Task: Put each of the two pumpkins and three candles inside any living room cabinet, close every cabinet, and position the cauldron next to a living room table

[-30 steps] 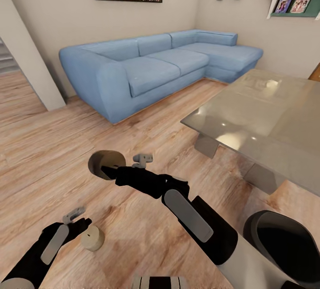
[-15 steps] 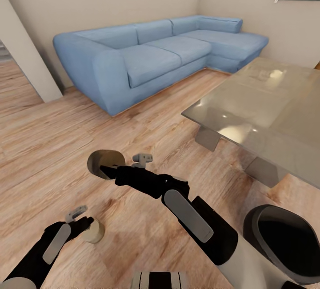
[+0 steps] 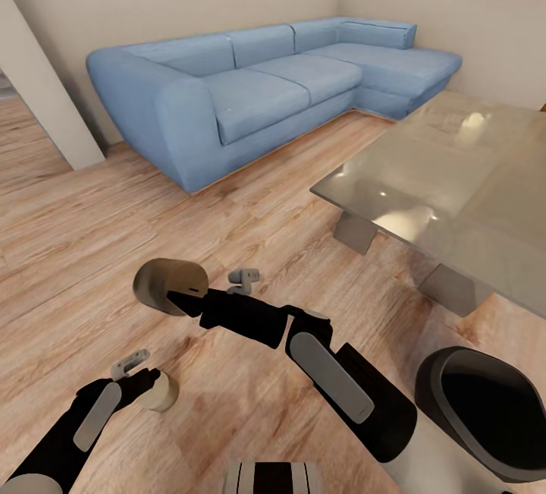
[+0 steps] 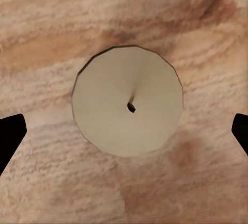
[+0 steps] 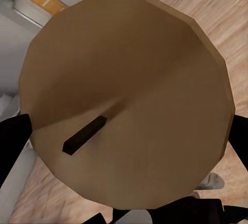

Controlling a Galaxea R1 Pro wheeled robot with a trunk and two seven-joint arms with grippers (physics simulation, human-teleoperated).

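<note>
Hovering over a pale candle [image 4: 128, 101] standing upright on the wood floor [image 3: 250, 213], the left hand [image 3: 144, 372] is spread, its dark fingertips [image 4: 11, 136] well apart on either side of the candle and not touching it. Right hand [image 3: 178, 298] is pinching a second, tan candle [image 3: 168, 285] carried on its side above the floor, wick end [image 5: 85, 133] facing the wrist camera. Cauldron [image 3: 485, 410] sits on the floor near the grey counter [image 3: 455, 190], on the side away from the blue sofa [image 3: 250, 92]. Step in hand looks like the floor-candle grasp: keep the wick centred between the fingers, come straight down, press together low on the body so it doesn't tip or roll. Risk: a fingertip clipping the rim and knocking it over.
</note>
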